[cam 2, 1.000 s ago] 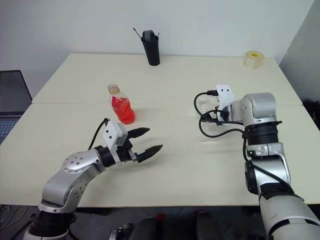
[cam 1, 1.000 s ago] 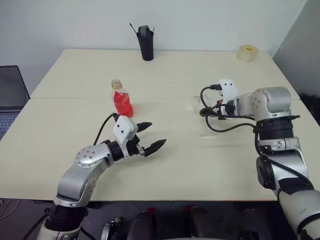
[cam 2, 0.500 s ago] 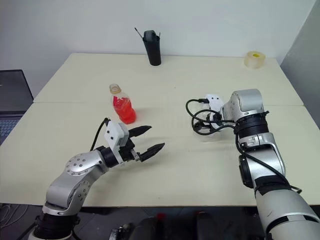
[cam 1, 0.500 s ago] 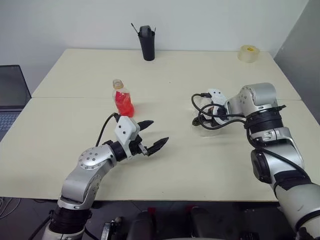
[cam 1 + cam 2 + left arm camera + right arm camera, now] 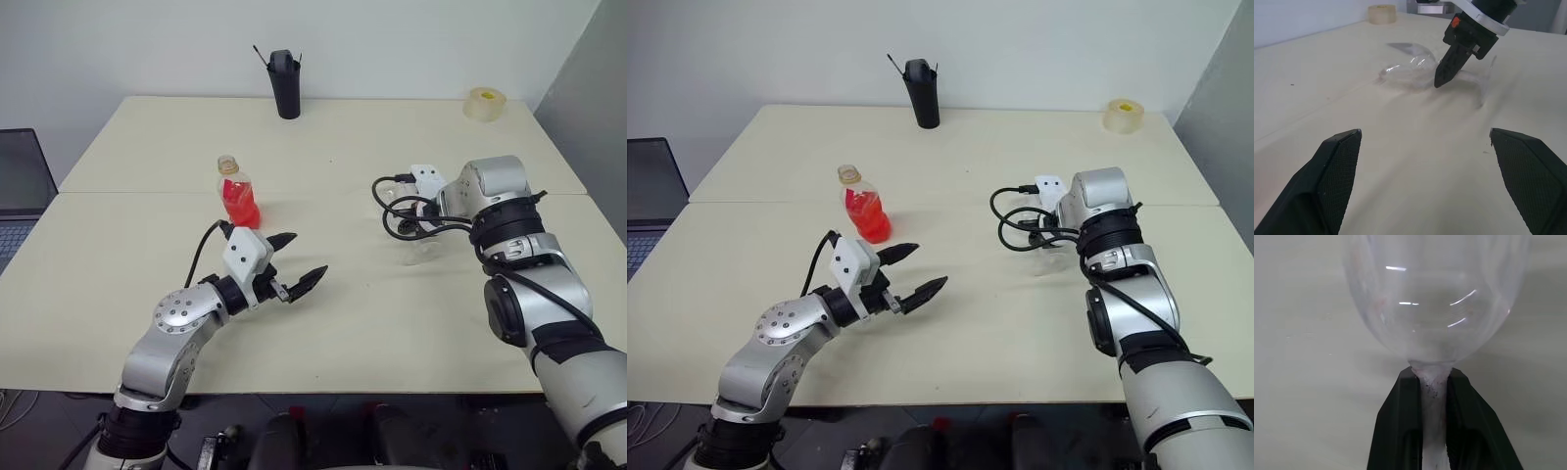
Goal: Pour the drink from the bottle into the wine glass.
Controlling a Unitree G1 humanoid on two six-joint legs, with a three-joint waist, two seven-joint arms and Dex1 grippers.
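Note:
The bottle [image 5: 239,196] stands upright and uncapped on the left half of the table, with the red drink [image 5: 241,208] filling its lower body. My left gripper [image 5: 307,255] hovers open a little nearer than the bottle and to its right, holding nothing. The wine glass [image 5: 1406,73] lies on its side on the right half of the table, its empty bowl [image 5: 1435,298] large in the right wrist view. My right gripper [image 5: 1431,376] is shut on the glass's stem just below the bowl, and one of its black fingers [image 5: 1449,67] angles down onto the glass.
A tall black cup [image 5: 285,86] holding sticks stands at the table's far edge. A roll of tape [image 5: 486,103] sits at the far right corner. A laptop [image 5: 20,191] lies off the table's left side. Bare tabletop [image 5: 372,323] stretches between the arms.
My right gripper has dropped a little onto the lying glass and closed on its stem. The left arm and the bottle have stayed where they were.

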